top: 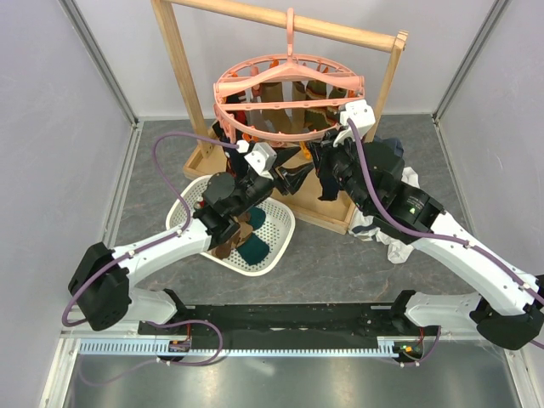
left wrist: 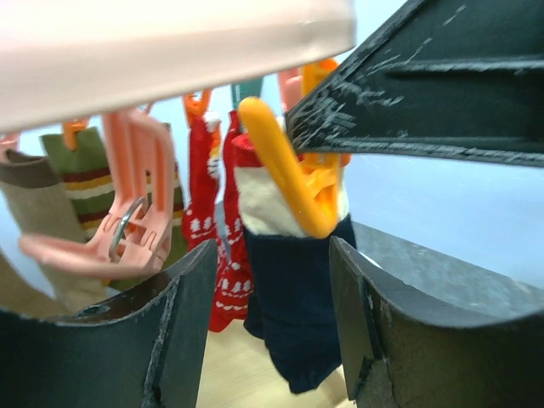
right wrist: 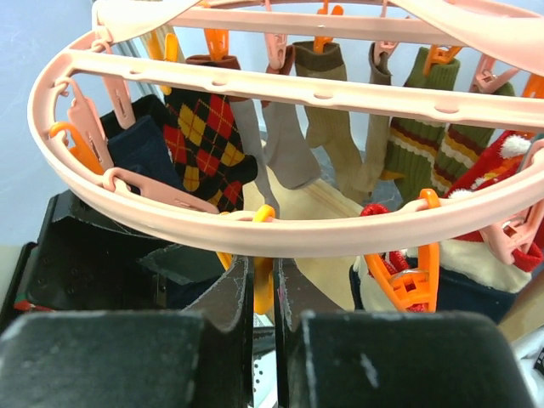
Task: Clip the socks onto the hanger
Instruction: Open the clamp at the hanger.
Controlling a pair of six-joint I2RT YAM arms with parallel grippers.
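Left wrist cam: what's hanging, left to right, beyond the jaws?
Brown sock → pink clip → red sock → orange clip

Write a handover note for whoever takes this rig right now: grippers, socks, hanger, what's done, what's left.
Left gripper: open and empty, fingers short of a navy sock that hangs clipped.
Right gripper: shut on an orange clip at the near edge of the hanger.
Done: a row of socks hangs clipped around the ring.
Left: a teal sock and a brown sock lie in the white basket. An empty pink clip is free.
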